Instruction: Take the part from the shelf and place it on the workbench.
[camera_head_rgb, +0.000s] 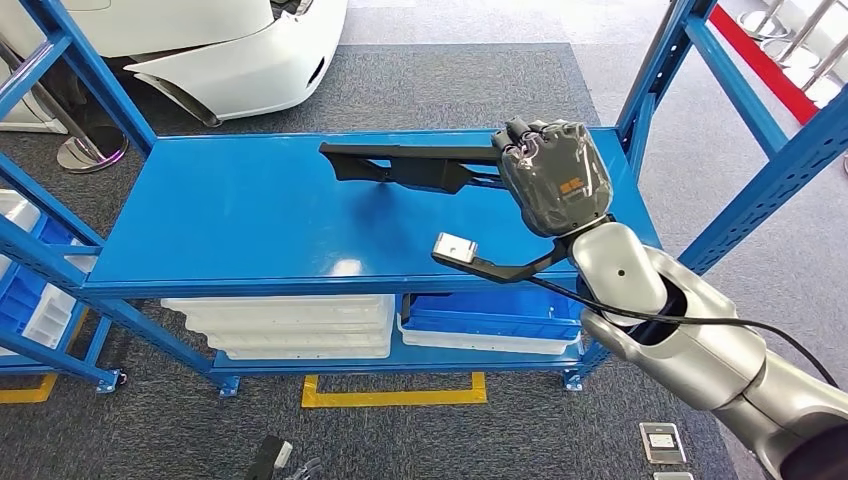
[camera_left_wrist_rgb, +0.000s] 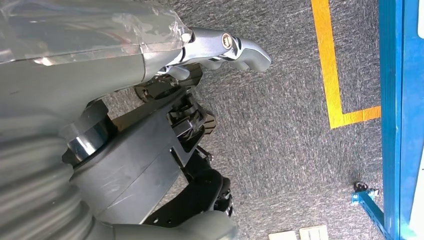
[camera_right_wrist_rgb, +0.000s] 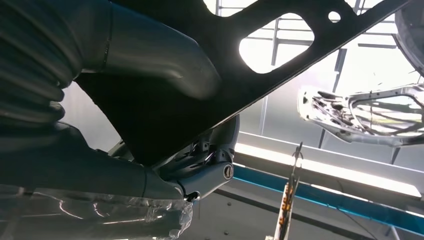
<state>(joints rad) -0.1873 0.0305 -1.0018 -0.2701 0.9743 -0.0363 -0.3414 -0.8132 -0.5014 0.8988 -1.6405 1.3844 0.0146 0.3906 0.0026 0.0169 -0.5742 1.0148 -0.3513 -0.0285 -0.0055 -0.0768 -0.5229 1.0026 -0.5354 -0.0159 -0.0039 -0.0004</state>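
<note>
A long black part is held in the air above the blue shelf top. My right hand grips its right end, fingers wrapped over it from the front. In the right wrist view the black part, pierced with holes, runs between the thick grey thumb and the fingers of my right hand. My left hand hangs over the grey carpet with its thumb sticking out and nothing in it.
Stacked white trays and a blue bin sit on the lower shelf. Blue uprights frame the shelf on the right. A white car body panel stands behind. Yellow tape marks the floor in front.
</note>
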